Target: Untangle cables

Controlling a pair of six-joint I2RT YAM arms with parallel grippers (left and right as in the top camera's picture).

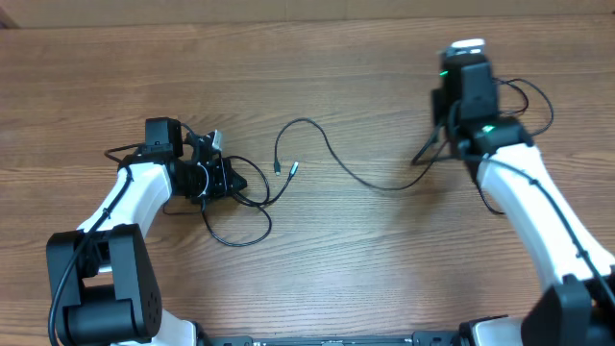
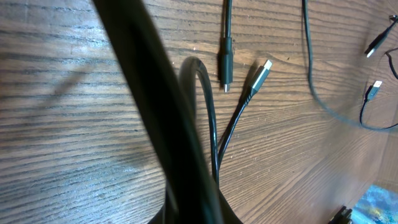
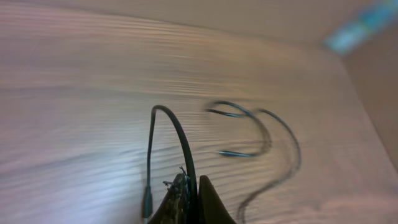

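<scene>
Mid-separation: the right gripper (image 3: 193, 182), fingers clamped on a thin black cable (image 1: 341, 165), holds it right of the tangled black cable loops (image 1: 233, 242) on the brown wooden table (image 1: 384, 279). The left gripper (image 1: 213, 173), nearly shut, apparently holds them. Next: pull steadily apart.

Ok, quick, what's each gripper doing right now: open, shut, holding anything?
Left gripper: nearly shut, apparently on a black cable.
Right gripper: shut on a thin black cable.
</scene>
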